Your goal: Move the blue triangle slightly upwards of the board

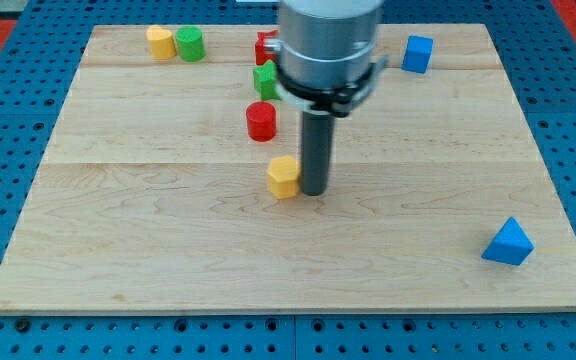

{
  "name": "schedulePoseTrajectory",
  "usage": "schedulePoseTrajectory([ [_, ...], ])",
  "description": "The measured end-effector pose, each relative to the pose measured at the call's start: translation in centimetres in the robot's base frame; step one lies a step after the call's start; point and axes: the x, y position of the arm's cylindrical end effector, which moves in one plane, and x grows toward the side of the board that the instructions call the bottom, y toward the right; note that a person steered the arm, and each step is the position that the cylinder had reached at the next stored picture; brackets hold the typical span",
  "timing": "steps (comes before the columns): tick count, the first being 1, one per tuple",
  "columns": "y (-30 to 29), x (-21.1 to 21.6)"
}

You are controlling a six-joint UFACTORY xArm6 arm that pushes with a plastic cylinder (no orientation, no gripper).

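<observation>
The blue triangle [508, 243] lies near the board's lower right corner. My tip [313, 191] stands at the middle of the board, far to the left of the blue triangle. It is right next to a yellow block [284, 176], on that block's right side.
A red cylinder [261, 120] stands above the yellow block. A green block [265, 79] and a red block [265, 46] sit above it, partly hidden by the arm. A yellow block [160, 43] and a green cylinder [190, 44] are at top left. A blue cube [417, 54] is at top right.
</observation>
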Motion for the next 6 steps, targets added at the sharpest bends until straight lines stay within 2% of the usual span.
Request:
schedulePoseTrajectory([
  [1,-0.9,0.0],
  [2,7.6,3.1],
  [3,11.2,9.1],
  [4,21.0,9.5],
  [6,25.4,11.1],
])
